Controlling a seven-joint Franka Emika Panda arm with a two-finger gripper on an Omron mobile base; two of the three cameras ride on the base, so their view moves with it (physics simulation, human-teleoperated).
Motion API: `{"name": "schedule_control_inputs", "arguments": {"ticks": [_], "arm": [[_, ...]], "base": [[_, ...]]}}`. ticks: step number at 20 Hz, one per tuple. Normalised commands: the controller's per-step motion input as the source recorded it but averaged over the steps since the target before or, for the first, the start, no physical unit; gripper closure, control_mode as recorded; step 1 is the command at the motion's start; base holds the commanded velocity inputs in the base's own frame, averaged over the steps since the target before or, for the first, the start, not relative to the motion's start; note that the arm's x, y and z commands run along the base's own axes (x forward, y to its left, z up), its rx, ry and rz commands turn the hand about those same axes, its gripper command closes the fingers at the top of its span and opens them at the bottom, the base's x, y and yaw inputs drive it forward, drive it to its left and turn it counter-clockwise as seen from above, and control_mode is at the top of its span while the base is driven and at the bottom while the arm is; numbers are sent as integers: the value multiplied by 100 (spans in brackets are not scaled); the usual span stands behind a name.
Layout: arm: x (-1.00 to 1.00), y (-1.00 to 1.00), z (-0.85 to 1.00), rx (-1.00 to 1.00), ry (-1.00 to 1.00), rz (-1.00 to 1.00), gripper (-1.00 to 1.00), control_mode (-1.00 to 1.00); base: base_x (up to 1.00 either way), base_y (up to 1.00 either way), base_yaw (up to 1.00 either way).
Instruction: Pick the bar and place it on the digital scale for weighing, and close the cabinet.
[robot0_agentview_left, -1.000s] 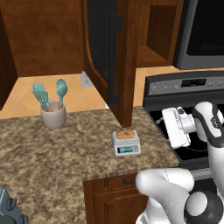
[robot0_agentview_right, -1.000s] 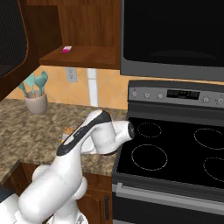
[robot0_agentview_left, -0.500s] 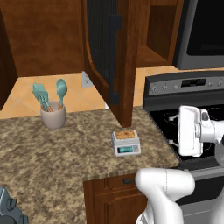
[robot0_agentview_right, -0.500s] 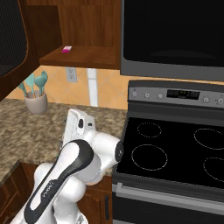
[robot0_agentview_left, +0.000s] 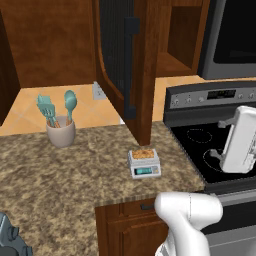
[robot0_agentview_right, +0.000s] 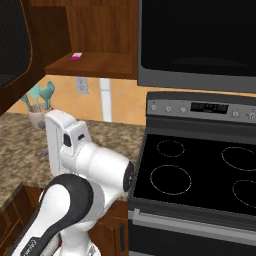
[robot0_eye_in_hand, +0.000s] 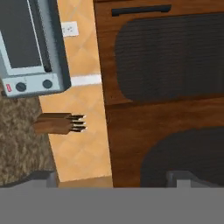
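moved: the white arm has swung further round since a moment ago; in the left base view its hand now hangs upright over the black stovetop (robot0_agentview_left: 210, 145), and the hand view looks at the cabinet door
bar: small flat orange-tan speckled bar (robot0_agentview_left: 142, 153) is already lying on top of the little light grey digital scale (robot0_agentview_left: 144, 164), teal display facing front
scale spot: on the speckled granite counter (robot0_agentview_left: 75, 175), just in front of the open door's lower edge
cabinet: tall reddish-brown wooden cabinet door (robot0_agentview_left: 122, 65) with dark ribbed panel and long dark handle (robot0_agentview_left: 131, 67), swung out wide open over the counter, so not closed yet
gripper: two dark tips (robot0_eye_in_hand: 111, 179) poke up at the bottom of the hand view, spread far apart, nothing between them, holding nothing
also around: beige cup with teal utensils (robot0_agentview_left: 60, 122) against the back wall, well left of the scale; grey toaster oven (robot0_eye_in_hand: 30, 48) and wooden knife block (robot0_eye_in_hand: 59, 123) in the hand view; small pink thing (robot0_agentview_right: 76, 56) on the shelf
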Motion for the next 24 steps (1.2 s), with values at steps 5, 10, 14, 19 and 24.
{"name": "schedule_control_inputs", "arguments": {"ticks": [5,10,14,19,24], "arm": [[-92,44,17,10,-34,-5,-100,-100],[-90,94,8,5,-42,-13,-100,-100],[-74,100,0,7,-23,-20,-100,-100],[-60,100,-7,11,7,-14,-100,-100],[-81,100,-2,17,0,-43,-100,-100]], "base": [[0,0,0],[0,0,0],[0,0,0],[0,0,0],[0,0,0]]}}
